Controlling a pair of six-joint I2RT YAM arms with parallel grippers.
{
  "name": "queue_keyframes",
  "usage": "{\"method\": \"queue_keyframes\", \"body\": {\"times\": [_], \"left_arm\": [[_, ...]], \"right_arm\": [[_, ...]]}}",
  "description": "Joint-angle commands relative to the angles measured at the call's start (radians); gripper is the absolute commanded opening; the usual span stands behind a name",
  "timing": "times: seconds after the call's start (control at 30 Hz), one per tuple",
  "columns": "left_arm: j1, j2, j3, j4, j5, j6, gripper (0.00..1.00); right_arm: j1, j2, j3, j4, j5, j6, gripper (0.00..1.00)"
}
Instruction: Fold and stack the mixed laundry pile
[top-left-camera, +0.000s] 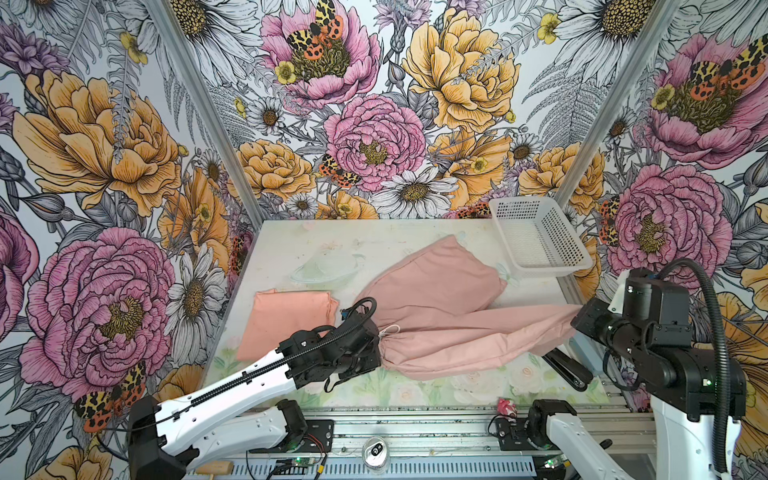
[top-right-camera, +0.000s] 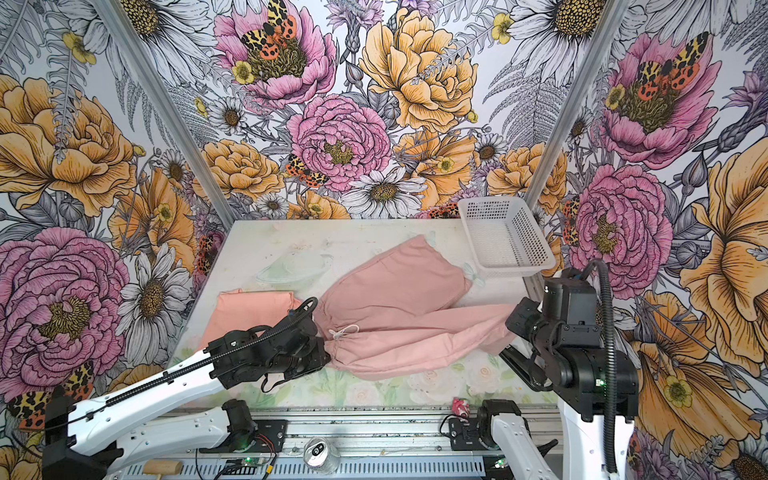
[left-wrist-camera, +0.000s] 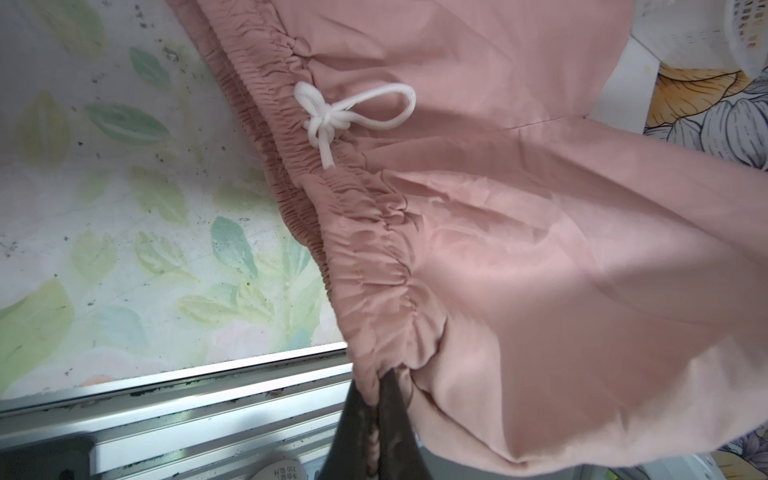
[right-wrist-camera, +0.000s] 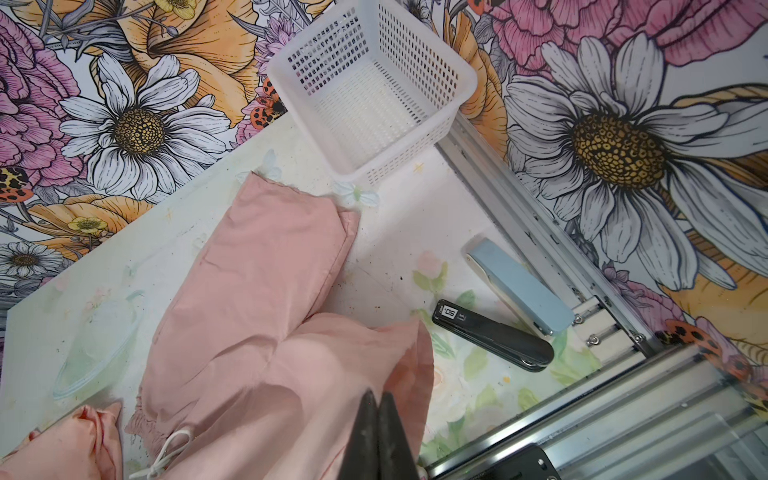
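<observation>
Fingers (left-wrist-camera: 357, 432) of the left gripper (left-wrist-camera: 384, 374) clamp the dusty-pink garment (top-left-camera: 440, 291) at its waistband, the right gripper (right-wrist-camera: 376, 397) its hem by the worktop (top-left-camera: 374, 237)'s right edge; the T-shirt (top-left-camera: 291, 324) lies folded near the left edge. Next, likely: both arms laying leg over leg.

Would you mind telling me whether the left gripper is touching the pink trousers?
Touching. The left wrist view shows the left gripper shut on the pink trousers at the gathered waistband.

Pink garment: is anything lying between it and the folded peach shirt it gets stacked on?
Nothing loose. The pink garment and folded peach shirt lie almost edge to edge; only the left gripper, shut on the waistband, sits over that gap.
</observation>
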Motion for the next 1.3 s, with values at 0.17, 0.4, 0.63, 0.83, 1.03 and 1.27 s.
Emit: {"method": "queue_keyframes", "body": {"times": [0.17, 0.4, 0.63, 0.83, 1.03, 1.27], "left_arm": [[0.097, -0.011, -0.006, 0.006, -0.055, -0.009, 0.00], [0.340, 0.049, -0.019, 0.105, 0.066, 0.166, 0.00], [0.462, 0.086, -0.066, 0.181, 0.132, 0.227, 0.00], [0.545, 0.084, -0.130, 0.257, 0.190, 0.248, 0.00], [0.589, 0.141, -0.135, 0.311, 0.215, 0.286, 0.00], [0.640, 0.164, -0.140, 0.362, 0.228, 0.306, 0.00]], "right_arm": [[0.002, 0.178, -0.053, 0.278, -0.142, -0.025, 0.00], [0.114, 0.422, 0.110, 0.412, -0.112, -0.061, 0.00], [0.188, 0.618, 0.240, 0.435, -0.125, -0.091, 0.00], [0.218, 0.753, 0.348, 0.452, -0.113, -0.107, 0.00], [0.243, 0.900, 0.465, 0.464, -0.112, -0.124, 0.00], [0.250, 1.075, 0.579, 0.495, -0.111, -0.148, 0.00]]}}
